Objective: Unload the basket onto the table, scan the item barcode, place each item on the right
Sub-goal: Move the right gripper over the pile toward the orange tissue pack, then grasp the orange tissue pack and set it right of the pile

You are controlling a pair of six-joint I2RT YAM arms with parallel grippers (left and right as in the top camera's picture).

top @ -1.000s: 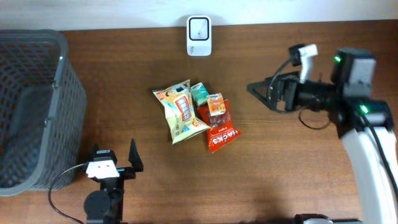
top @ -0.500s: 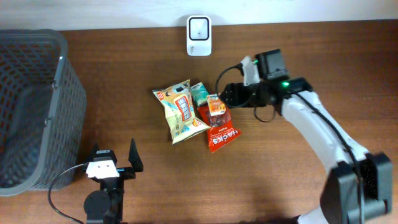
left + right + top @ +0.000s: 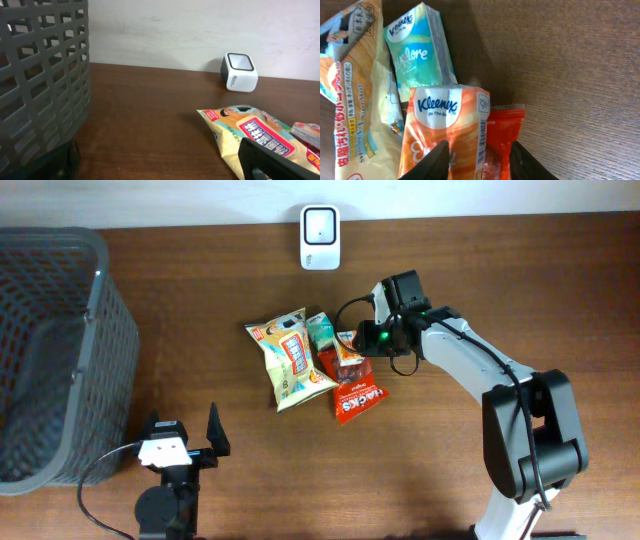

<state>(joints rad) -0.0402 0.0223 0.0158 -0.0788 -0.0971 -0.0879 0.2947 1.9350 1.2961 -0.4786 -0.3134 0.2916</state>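
Note:
An orange Kleenex tissue pack (image 3: 447,125) lies on top of a red snack packet (image 3: 502,130), with a barcode strip (image 3: 481,142) down its right edge. My right gripper (image 3: 480,160) is low over it, jaws partly closed but still apart. One finger (image 3: 432,165) rests on the pack's face and the other sits beside the red packet. In the overhead view the right gripper (image 3: 355,342) is at the orange pack (image 3: 347,348). The white scanner (image 3: 320,224) stands at the back edge. My left gripper (image 3: 185,442) is open near the front, holding nothing.
A green tissue pack (image 3: 420,55) and a yellow snack bag (image 3: 290,360) lie touching the orange pack on its left. The red packet (image 3: 356,395) reaches toward the front. A tall grey mesh basket (image 3: 100,310) stands at the far left.
My right arm has swung in from the right and come down onto the orange tissue pack, its jaws narrowing as it went. The left arm has not moved.

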